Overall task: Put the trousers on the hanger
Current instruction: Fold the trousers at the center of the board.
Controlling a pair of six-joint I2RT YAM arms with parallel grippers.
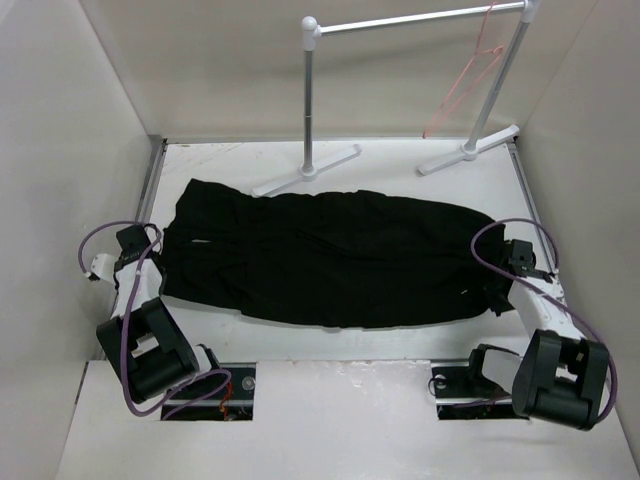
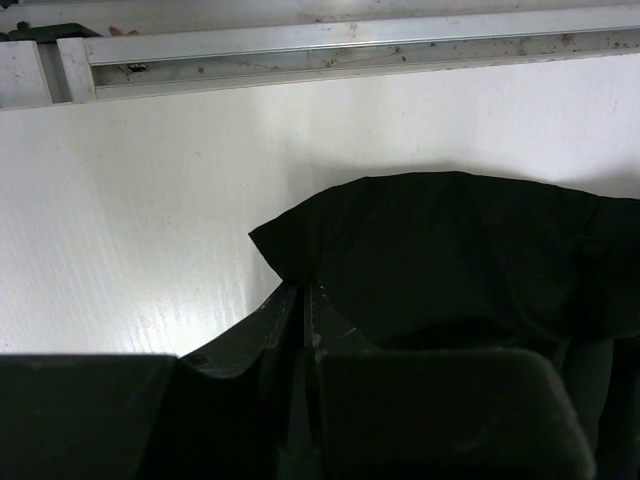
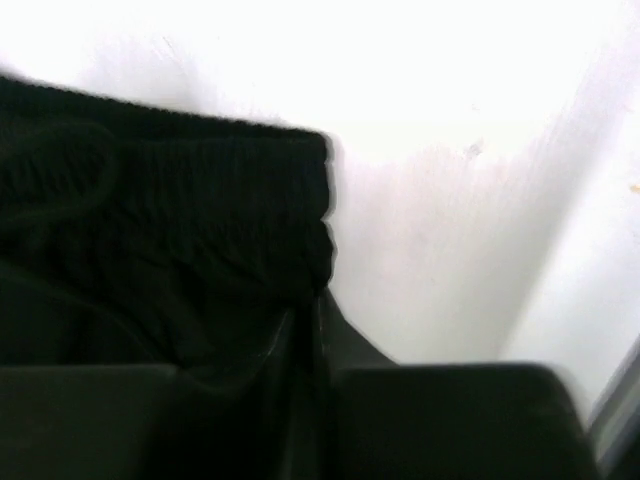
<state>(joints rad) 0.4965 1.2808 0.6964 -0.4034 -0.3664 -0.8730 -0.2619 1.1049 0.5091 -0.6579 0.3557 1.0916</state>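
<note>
The black trousers (image 1: 330,260) lay spread across the white table (image 1: 300,345). The left gripper (image 2: 303,295) was clamped on a leg-end corner and the right gripper (image 3: 318,310) on the waistband. The pink hanger (image 1: 462,90) hung on the rack (image 1: 310,100).

The trousers (image 1: 330,255) are showing as matt black soft cloth, the waistband (image 3: 200,190) ribbed and gathered. The table (image 1: 400,175) is looking smooth, white, faintly glossy. The rack (image 1: 310,100) is gleaming as grey metal with white plastic joints (image 1: 310,25); the hanger (image 1: 460,85) is appearing as thin pinkish-red wire.
</note>
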